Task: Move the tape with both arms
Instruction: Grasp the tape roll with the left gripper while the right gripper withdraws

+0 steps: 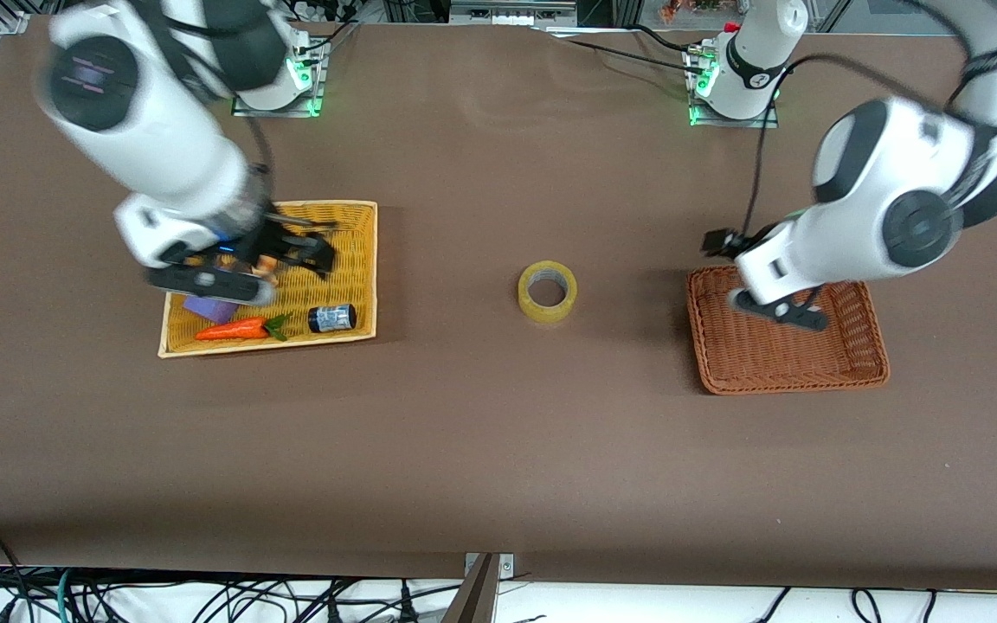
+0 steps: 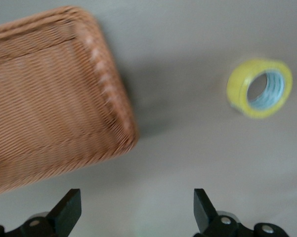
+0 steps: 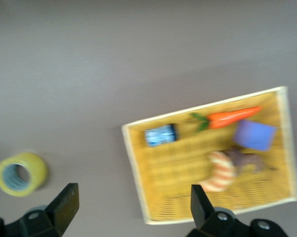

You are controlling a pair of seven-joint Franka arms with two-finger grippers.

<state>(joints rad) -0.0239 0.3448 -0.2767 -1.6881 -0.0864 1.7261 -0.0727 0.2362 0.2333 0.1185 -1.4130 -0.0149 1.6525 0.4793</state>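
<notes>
Tape (image 1: 547,292) alone on bare table between baskets; left pincer (image 1: 777,310), right pincer (image 1: 295,253) both agape.

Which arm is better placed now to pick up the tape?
Probably left: the tape lies on the bare table between the trays; the open left gripper hovers by the empty brown tray.

Bare table (image 1: 464,415) rings the tape (image 1: 547,292); both baskets stand well apart from it

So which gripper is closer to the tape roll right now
Left, narrowly. The left gripper hangs open by the brown basket; the right gripper hangs open over the yellow basket. The tape lies on the table between both baskets.
</notes>
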